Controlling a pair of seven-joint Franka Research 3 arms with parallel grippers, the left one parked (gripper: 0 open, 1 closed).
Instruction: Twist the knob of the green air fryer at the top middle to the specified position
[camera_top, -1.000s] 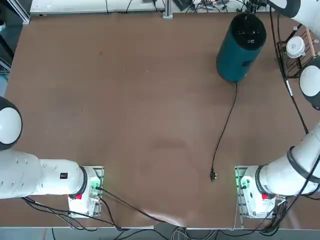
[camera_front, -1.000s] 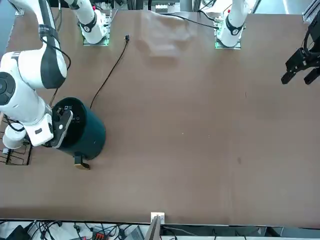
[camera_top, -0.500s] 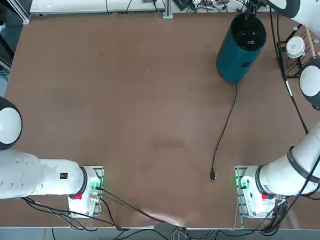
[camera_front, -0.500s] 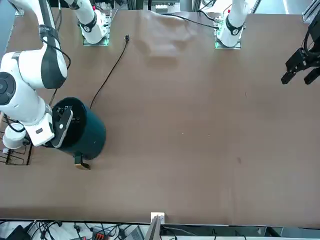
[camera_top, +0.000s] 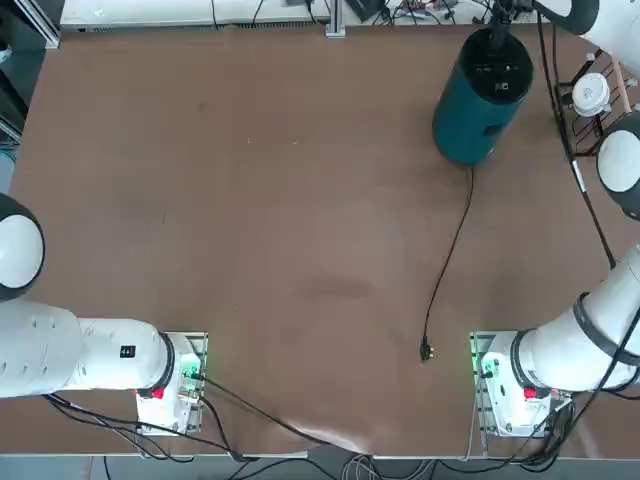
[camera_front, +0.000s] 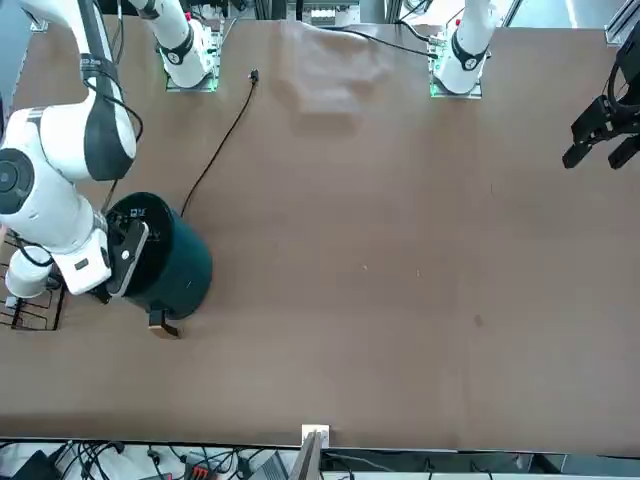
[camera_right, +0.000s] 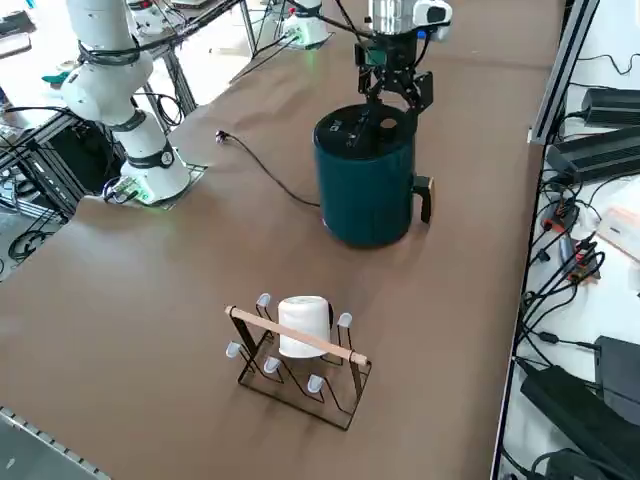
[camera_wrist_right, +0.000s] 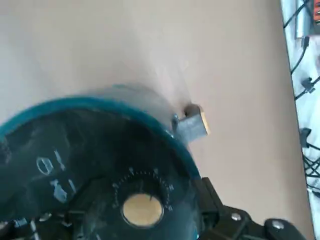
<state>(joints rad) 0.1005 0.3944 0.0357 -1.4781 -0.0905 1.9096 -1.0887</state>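
The green air fryer (camera_top: 478, 110) stands upright at the far right-middle of the table, a dark teal cylinder (camera_right: 365, 190) with a black top panel (camera_wrist_right: 75, 165) bearing white markings. The knob (camera_wrist_right: 142, 209), a small yellowish-gold disc inside a ring of white ticks, sits at the rim of that top. My right gripper (camera_right: 397, 100) hangs just above the fryer's top over the knob, open, its fingers spread to either side and holding nothing. One black finger (camera_wrist_right: 220, 220) shows beside the knob, apart from it.
The fryer's handle (camera_right: 425, 198) sticks out of its far side. Its black cord (camera_top: 450, 250) runs across the table to a loose plug (camera_top: 427, 350). A wire rack with a white cup (camera_right: 300, 345) stands to the fryer's right. The table's far edge lies close behind.
My right gripper has opened and let go of the knob, and the hand has shifted slightly over the fryer's top. The fryer has stayed put.
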